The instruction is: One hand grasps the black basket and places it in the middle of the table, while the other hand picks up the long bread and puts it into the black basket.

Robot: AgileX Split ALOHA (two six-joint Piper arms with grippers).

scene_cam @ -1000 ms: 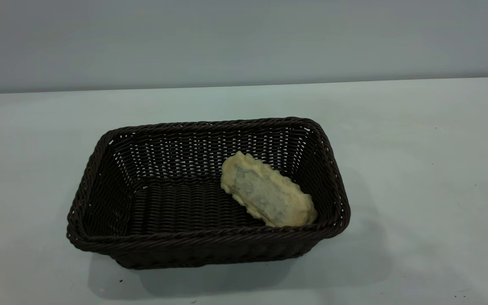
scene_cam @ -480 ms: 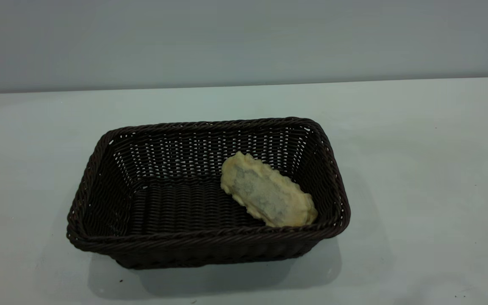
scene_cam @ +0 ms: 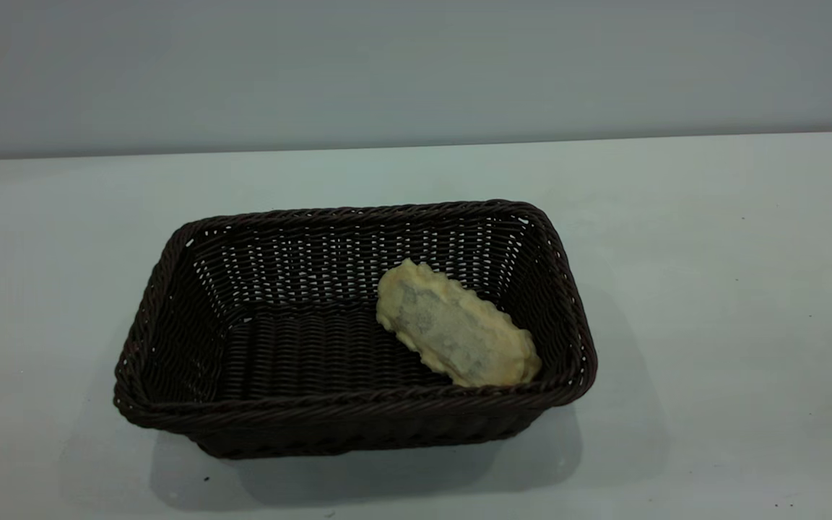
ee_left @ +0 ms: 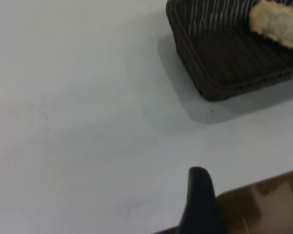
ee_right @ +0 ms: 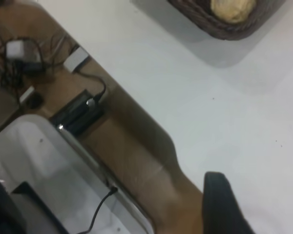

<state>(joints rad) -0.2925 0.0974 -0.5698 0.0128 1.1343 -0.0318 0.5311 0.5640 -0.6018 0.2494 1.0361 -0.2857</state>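
The black basket [scene_cam: 358,408] stands in the middle of the white table [scene_cam: 712,289]. The long bread [scene_cam: 456,334] lies inside it at its right end, pale mottled underside up, leaning on the right wall. Neither gripper shows in the exterior view. In the left wrist view, part of my left gripper [ee_left: 200,202] hangs over the table's edge, far from the basket [ee_left: 219,63] and bread [ee_left: 278,24]. In the right wrist view, my right gripper [ee_right: 258,190] is open and empty near the table's edge, far from the basket [ee_right: 205,19] and bread [ee_right: 233,9].
Beyond the table's edge the right wrist view shows brown floor [ee_right: 136,156], a black power box with cables [ee_right: 80,114] and a white bin [ee_right: 49,185]. Brown floor [ee_left: 263,204] also shows in the left wrist view. A grey wall [scene_cam: 416,72] stands behind the table.
The basket and bread have not moved. Only the faint shadows on the table beside the basket have shifted.
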